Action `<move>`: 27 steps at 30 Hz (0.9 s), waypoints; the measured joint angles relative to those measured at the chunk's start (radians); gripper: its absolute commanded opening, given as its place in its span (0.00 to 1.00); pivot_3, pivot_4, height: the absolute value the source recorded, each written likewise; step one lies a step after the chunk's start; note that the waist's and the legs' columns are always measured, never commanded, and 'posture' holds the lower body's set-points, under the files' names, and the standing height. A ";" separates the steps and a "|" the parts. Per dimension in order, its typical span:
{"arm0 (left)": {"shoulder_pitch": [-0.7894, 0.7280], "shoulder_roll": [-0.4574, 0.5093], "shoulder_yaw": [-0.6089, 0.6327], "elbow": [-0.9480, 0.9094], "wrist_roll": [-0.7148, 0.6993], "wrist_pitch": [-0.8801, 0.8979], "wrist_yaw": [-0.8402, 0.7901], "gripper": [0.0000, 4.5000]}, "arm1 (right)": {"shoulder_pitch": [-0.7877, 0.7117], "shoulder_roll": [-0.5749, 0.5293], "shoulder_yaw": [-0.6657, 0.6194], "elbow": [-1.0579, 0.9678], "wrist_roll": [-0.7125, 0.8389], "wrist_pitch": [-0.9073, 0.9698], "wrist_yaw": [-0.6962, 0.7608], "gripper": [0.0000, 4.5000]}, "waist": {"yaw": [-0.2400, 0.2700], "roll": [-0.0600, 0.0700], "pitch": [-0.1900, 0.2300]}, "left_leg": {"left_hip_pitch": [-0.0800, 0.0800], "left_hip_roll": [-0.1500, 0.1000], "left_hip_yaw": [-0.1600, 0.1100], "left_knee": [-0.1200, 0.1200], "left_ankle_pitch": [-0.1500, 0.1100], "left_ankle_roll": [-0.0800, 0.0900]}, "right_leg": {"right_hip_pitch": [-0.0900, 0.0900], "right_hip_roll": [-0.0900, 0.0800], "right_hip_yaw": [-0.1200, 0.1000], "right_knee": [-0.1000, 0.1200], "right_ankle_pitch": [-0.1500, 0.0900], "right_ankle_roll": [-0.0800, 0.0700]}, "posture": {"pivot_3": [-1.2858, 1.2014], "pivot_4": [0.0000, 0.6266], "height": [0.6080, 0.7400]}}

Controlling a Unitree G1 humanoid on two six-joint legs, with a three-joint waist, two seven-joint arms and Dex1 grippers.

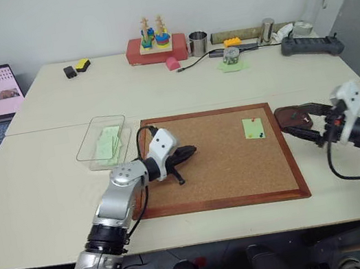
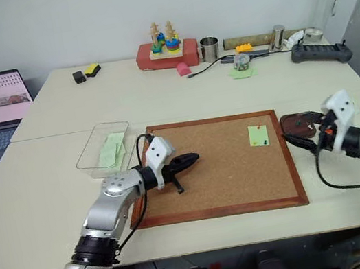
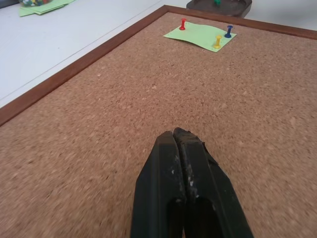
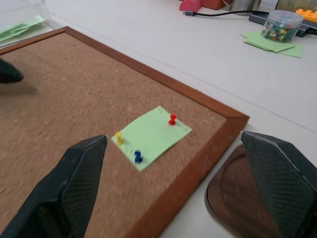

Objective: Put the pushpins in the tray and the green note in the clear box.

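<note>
On the cork board [image 1: 220,162], at its 2 o'clock corner, your green note [image 1: 253,128] was still pinned down: three pushpins stood in it, a red one [image 4: 172,119], a yellow one [image 4: 119,138] and a blue one [image 4: 138,157]. Your tray [image 1: 293,116] sat on the counter [image 1: 51,192] just off the board's 3 o'clock edge, and the left wrist view showed one green pin [image 3: 216,2] already lying in it. So I'd judge you were early in the pin step: one in, three left to pull.

At 9 o'clock of the board, just off its far corner, your clear box [image 1: 93,137] already held pale green paper [image 1: 109,143], but the pinned note wasn't in it yet.

Your left gripper [image 1: 190,151] was shut with nothing between the fingers, hovering over bare cork at the board's 9 o'clock side, well apart from the note. Your right gripper [image 1: 300,122] was wide open, fingers straddling the tray, aimed toward the note, holding nothing.

Left to do, by my read: three pins to the tray, then the note to the box.
</note>
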 measured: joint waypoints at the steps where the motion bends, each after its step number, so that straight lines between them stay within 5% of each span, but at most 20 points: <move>1: -0.004 -0.007 0.000 0.035 0.007 -0.017 -0.005 0.01 | -0.036 0.022 0.020 0.040 -0.020 -0.009 -0.011 1.00 | -0.001 0.000 0.000 | 0.000 0.000 0.001 0.000 0.000 0.000 | 0.000 0.000 0.001 0.000 0.001 -0.001 | 0.52 0.24 1.00; 9: -0.021 -0.032 0.001 0.134 0.030 -0.102 -0.031 0.01 | -0.234 0.140 0.156 0.350 -0.166 -0.160 -0.040 1.00 | 0.001 0.000 0.000 | 0.001 0.000 0.003 0.001 0.000 0.000 | 0.000 0.000 0.003 0.000 0.003 -0.001 | 0.52 0.24 1.00; 18: -0.024 -0.034 0.004 0.136 0.044 -0.104 -0.033 0.01 | -0.344 0.198 0.168 0.635 -0.249 -0.326 -0.059 1.00 | 0.002 0.000 0.000 | 0.001 0.000 0.004 0.001 0.000 0.000 | 0.000 -0.001 0.004 0.000 0.004 -0.001 | 0.52 0.24 1.00; 27: -0.024 -0.033 0.005 0.133 0.055 -0.100 -0.031 0.00 | -0.365 0.214 0.160 0.733 -0.263 -0.408 -0.029 0.66 | 0.000 0.001 0.000 | 0.002 0.000 0.004 0.001 0.000 0.000 | 0.000 0.000 0.005 0.001 0.004 -0.001 | 0.52 0.24 1.00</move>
